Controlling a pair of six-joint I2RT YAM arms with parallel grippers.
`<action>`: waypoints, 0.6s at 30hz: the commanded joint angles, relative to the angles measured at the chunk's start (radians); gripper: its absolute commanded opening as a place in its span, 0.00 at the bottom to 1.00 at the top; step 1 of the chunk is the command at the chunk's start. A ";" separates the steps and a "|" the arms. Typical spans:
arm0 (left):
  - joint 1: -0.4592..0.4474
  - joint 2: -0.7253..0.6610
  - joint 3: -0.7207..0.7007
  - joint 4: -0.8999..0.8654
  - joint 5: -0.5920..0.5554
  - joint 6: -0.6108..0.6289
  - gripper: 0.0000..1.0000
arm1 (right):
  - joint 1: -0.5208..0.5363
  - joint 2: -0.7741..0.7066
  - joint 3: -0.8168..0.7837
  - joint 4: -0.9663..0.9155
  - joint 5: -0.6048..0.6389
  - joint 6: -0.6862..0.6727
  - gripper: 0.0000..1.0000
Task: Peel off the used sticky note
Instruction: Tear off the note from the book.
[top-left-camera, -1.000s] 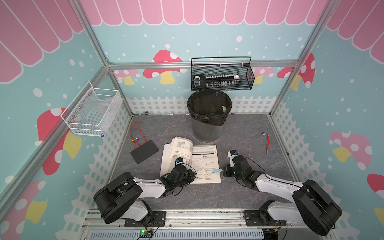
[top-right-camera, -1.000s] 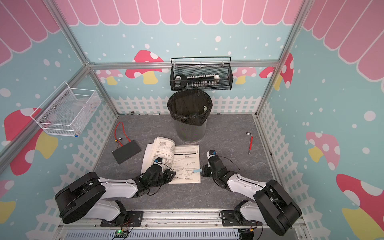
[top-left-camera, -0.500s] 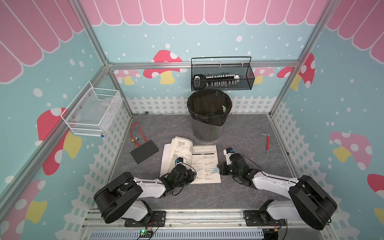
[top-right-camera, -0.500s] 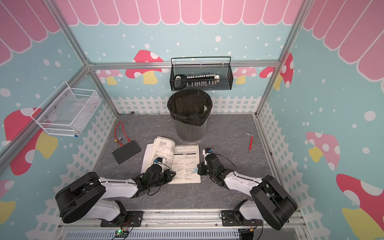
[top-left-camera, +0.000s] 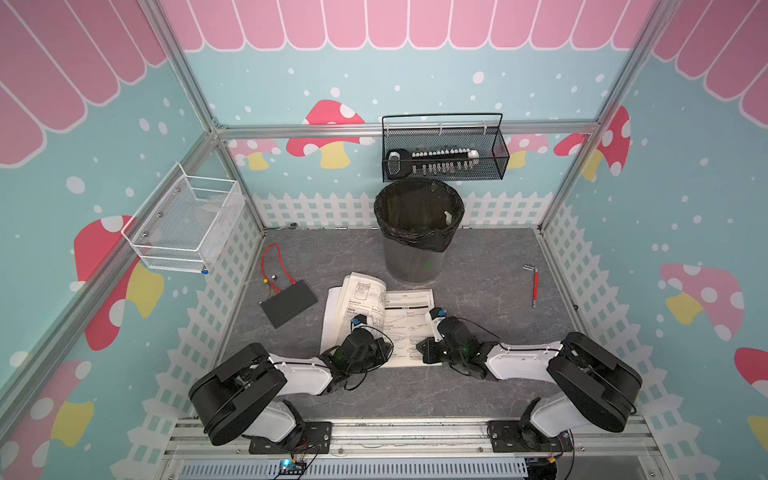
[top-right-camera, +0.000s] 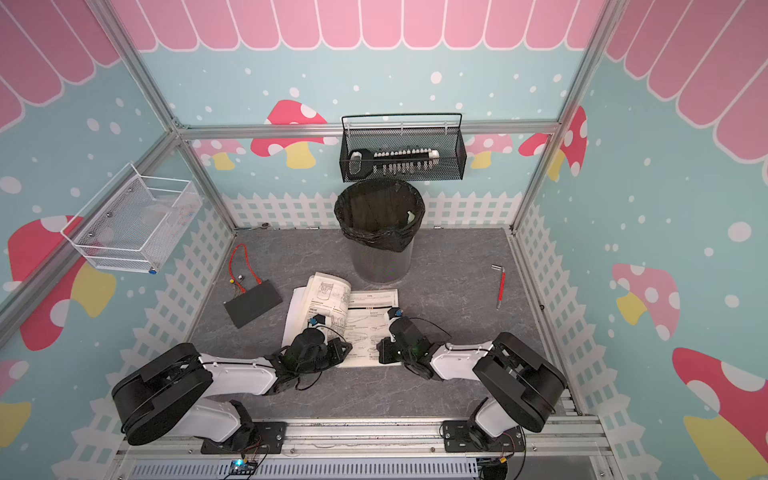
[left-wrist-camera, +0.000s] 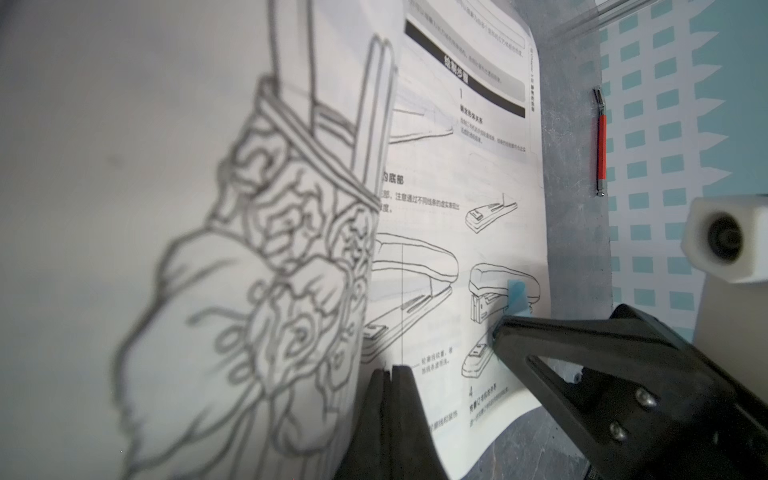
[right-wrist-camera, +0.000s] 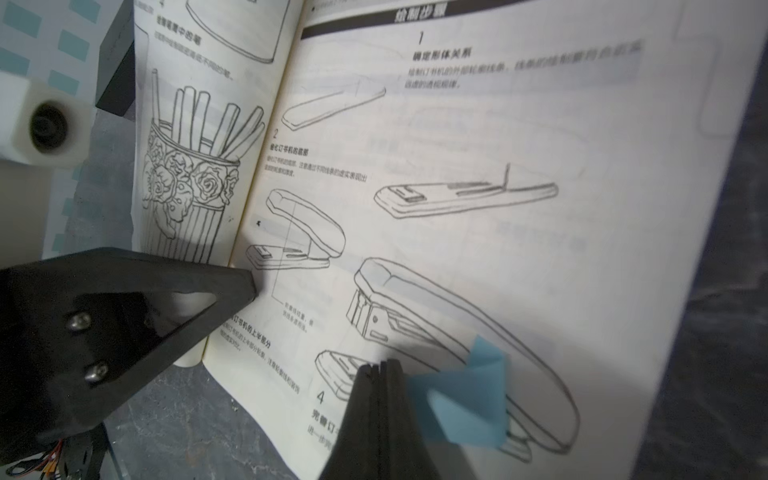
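Pinching what looks like an edge of the blue sticky note (right-wrist-camera: 461, 399) in my closed right gripper (right-wrist-camera: 380, 366), at the booklet's (right-wrist-camera: 540, 124) five o'clock corner, I am risking tearing it or lifting the page if my closed left gripper (left-wrist-camera: 390, 369) is slipping.

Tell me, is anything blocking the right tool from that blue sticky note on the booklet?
Nothing visible does. The right tool, jaws shut, is right at the curled edge of the blue sticky note on the booklet. The left tool sits nearer the spine, off to the side.
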 joint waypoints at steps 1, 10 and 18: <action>0.004 0.034 -0.004 -0.085 -0.034 0.029 0.00 | 0.024 -0.049 -0.058 -0.011 0.011 0.043 0.00; 0.005 0.034 -0.006 -0.084 -0.037 0.032 0.00 | 0.051 -0.382 -0.137 -0.257 0.134 0.080 0.00; 0.005 0.034 -0.003 -0.082 -0.036 0.034 0.00 | -0.031 -0.506 0.195 -0.510 0.303 -0.164 0.00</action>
